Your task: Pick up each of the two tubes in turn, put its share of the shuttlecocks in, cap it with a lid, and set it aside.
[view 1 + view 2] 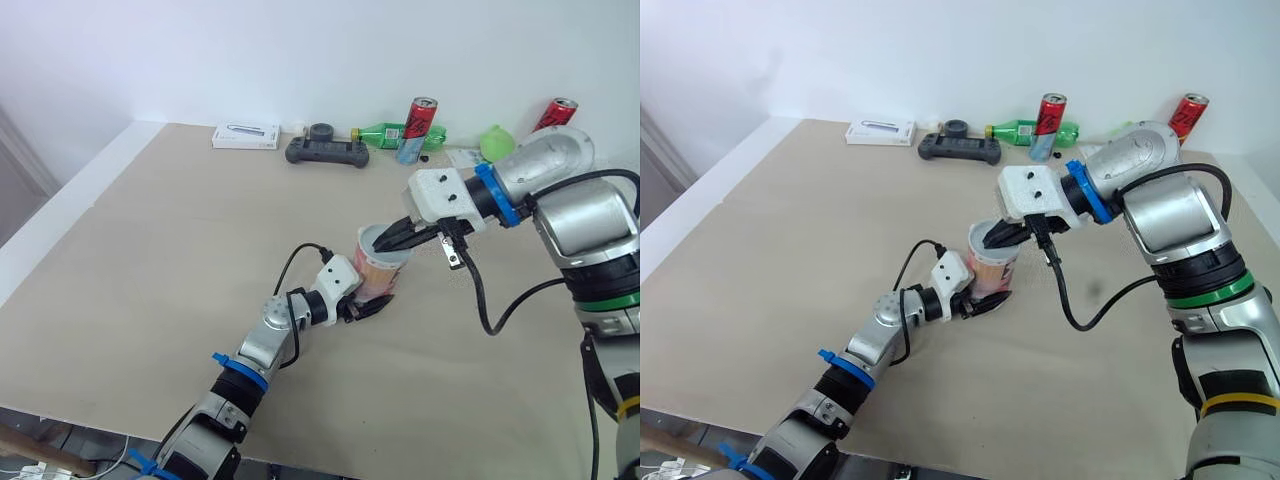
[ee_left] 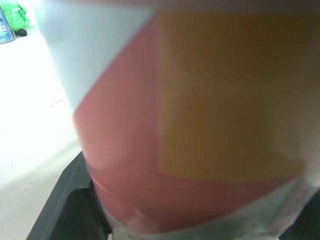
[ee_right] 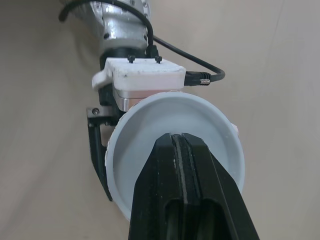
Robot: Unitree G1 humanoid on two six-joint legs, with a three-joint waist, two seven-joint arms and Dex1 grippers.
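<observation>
A short tube [image 1: 381, 270] with red, white and orange print stands upright on the tan table [image 1: 180, 260], near the middle. My left gripper [image 1: 368, 302] is shut on its lower body from the near left; in the left wrist view the tube [image 2: 200, 125] sits between the black fingers [image 2: 70, 200]. A pale round lid [image 3: 150, 130] covers the tube's mouth like a shallow dish. My right gripper [image 1: 392, 238] reaches in from the right, shut, with its tips resting in the lid's hollow. From the right wrist camera, that gripper [image 3: 179, 141] has both fingers pressed together.
Along the table's far edge lie a white box [image 1: 246, 136], a black controller [image 1: 327, 150], a green bottle [image 1: 385, 132], two red cans [image 1: 420, 122] [image 1: 556, 112] and a green object [image 1: 496, 142]. The table's left edge [image 1: 60, 215] runs diagonally.
</observation>
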